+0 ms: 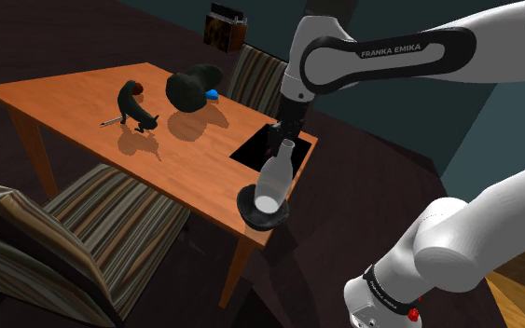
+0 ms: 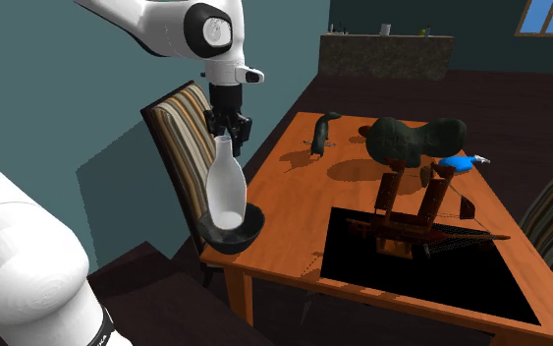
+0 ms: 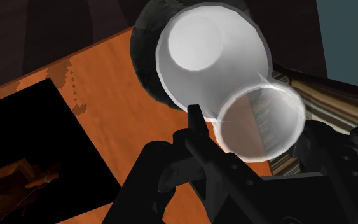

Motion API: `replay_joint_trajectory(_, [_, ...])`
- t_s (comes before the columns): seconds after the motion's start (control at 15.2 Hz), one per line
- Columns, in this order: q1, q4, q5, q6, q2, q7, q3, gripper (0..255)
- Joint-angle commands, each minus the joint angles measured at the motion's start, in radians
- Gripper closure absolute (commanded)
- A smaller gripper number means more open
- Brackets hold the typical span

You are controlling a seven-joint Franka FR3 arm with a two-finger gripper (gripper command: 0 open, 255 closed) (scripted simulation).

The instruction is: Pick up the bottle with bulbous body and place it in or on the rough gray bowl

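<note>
A translucent white bottle (image 1: 273, 180) with a bulbous body and a narrow neck stands with its base inside a dark bowl (image 1: 249, 209) at the table's near corner. My gripper (image 1: 286, 140) comes down from above and is shut on the bottle's neck. In the second exterior view the bottle (image 2: 225, 192) stands nearly upright in the bowl (image 2: 251, 229), with the gripper (image 2: 227, 138) clasping its top. The wrist view looks down the bottle (image 3: 203, 51) into the bowl (image 3: 144, 60), and the gripper (image 3: 254, 124) has the neck's mouth between its fingers.
The orange wooden table (image 1: 83, 98) carries a black rectangular area (image 2: 431, 265) with a wooden object (image 2: 407, 211) in it. Farther off lie a dark curved object (image 1: 134, 104), a dark lump (image 1: 191, 88) and a small blue thing (image 2: 458, 162). Striped chairs (image 1: 74, 224) (image 2: 181, 133) stand around it.
</note>
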Motion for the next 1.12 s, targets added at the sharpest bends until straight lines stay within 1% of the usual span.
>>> replay_joint_trajectory(0.0, [0.0,0.0,0.0,0.0,0.0,0.0,0.0,0])
replay_joint_trajectory(0.33, [0.0,0.0,0.0,0.0,0.0,0.0,0.0,0])
replay_joint_trajectory(0.59, [-0.001,0.111,-0.001,-0.13,-0.019,0.0,-0.002,0])
replay_joint_trajectory(1.06, [-0.001,0.111,-0.001,-0.13,-0.019,0.0,-0.002,0])
